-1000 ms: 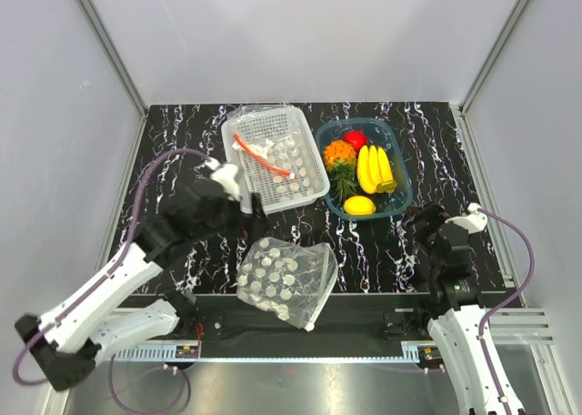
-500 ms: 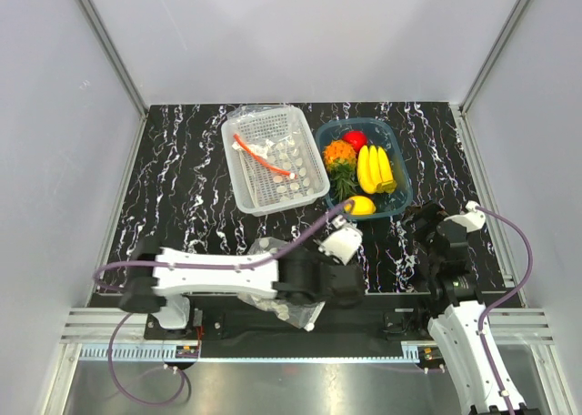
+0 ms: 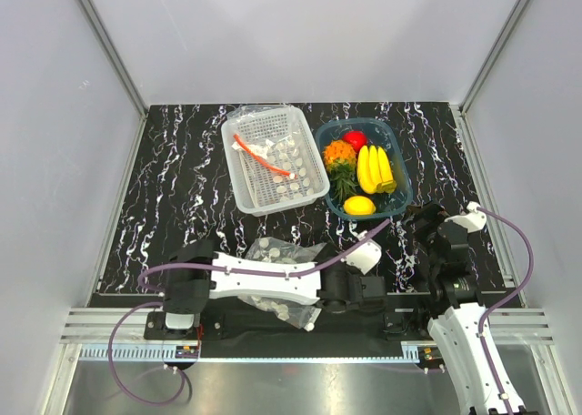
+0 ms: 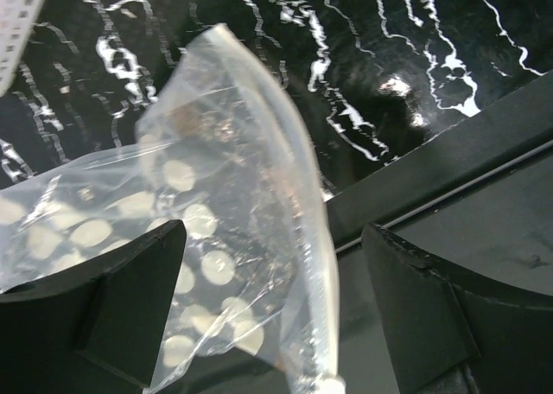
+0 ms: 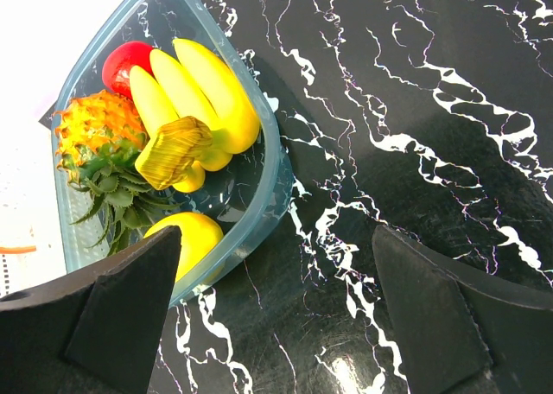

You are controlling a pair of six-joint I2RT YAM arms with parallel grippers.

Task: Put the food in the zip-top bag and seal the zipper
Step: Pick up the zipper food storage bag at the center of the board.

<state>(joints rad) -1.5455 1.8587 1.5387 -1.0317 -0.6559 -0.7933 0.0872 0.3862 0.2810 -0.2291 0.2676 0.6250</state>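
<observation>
Left pincer (image 4: 276,312) spread wide, the zipper (image 4: 321,316) of the zip-top bag (image 4: 216,212) running between its fingers, nothing clamped yet. Smart play: pinch one lip only, then lift the mouth open. Bag lies at the tabletop's (image 3: 182,187) near edge; food (image 5: 194,92) waits in the tub (image 5: 268,195), right pincer (image 5: 276,316) agape nearby.
</observation>
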